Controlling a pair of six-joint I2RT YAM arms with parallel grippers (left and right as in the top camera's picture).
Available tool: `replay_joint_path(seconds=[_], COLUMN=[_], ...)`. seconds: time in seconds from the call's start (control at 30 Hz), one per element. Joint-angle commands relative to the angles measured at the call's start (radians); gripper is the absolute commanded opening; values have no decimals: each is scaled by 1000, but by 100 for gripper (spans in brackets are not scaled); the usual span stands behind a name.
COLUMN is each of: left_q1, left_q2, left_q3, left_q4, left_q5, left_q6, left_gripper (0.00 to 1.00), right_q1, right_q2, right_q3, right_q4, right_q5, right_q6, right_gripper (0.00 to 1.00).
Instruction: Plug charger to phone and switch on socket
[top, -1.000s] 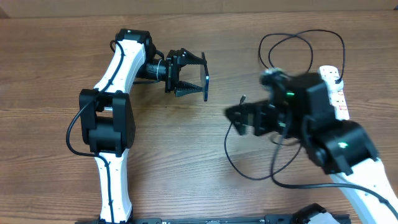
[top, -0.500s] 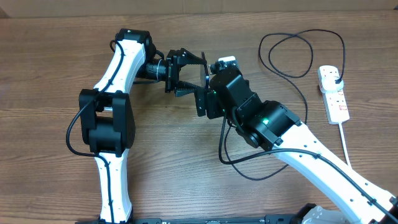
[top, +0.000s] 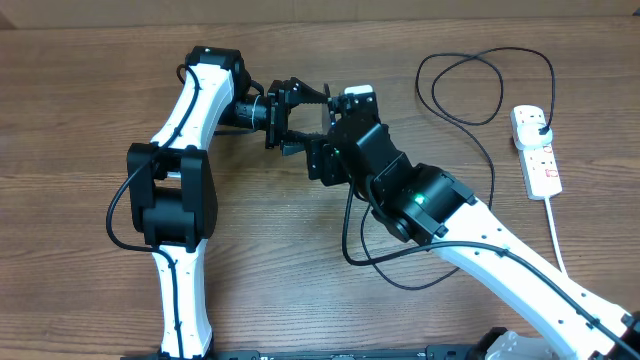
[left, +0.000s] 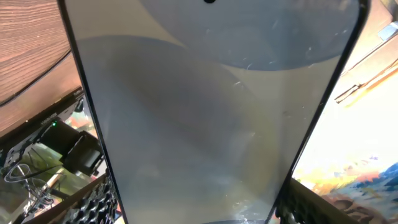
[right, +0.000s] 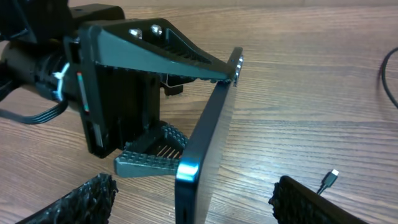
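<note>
My left gripper (top: 312, 122) is shut on the phone and holds it above the table. The phone fills the left wrist view (left: 205, 112), where the fingers (left: 202, 211) clamp its dark edges. In the right wrist view the phone (right: 208, 134) is edge-on between the left fingers (right: 208, 118). My right gripper (right: 193, 205) is open, its fingers either side of the phone's near end, not touching it. The charger's connector tip (right: 331, 177) lies by the right finger. The cable (top: 419, 75) loops to a white plug (top: 538, 122) in the socket (top: 540, 160). From above, the right wrist (top: 318, 158) hides the phone.
The socket's thick white cord (top: 556, 235) runs down the right side of the table. Another loop of black cable (top: 346, 238) lies under my right arm. The two arms crowd the upper middle of the wooden table (top: 80, 120).
My right arm has swung left from near the socket to the phone held in my left gripper, then closed in a little more. The left arm has not moved.
</note>
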Motion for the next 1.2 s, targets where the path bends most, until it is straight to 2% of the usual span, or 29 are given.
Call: replay_joint_path(seconds=[0.0,0.13,0.33,0.57,0.7,1.03,1.17], left_q1=[-2,-2,-2,-2,-2,-2,-2], left_q2=[5,5,5,5,5,5,5], left_q3=[27,27,27,27,27,27,27], left_q4=[-3,-3,1,1,1,0,0], left_q5=[27,27,27,27,19,19,19], left_q6=[2,2,2,2,1,1,1], left_gripper=[53,53,52,52,52,52,52], right_q1=[3,3,3,23,44,45,45], right_q2=[26,28,28,29,29,51,53], right_q3=[24,26,26,26,26,26,26], right_q4=[12,16,16,39,47,38,39], right_q5=[43,64,66,66,66,113,145], right_q6=[17,17,17,17,18,17,17], right_gripper=[80,74,58,58,50,50,46])
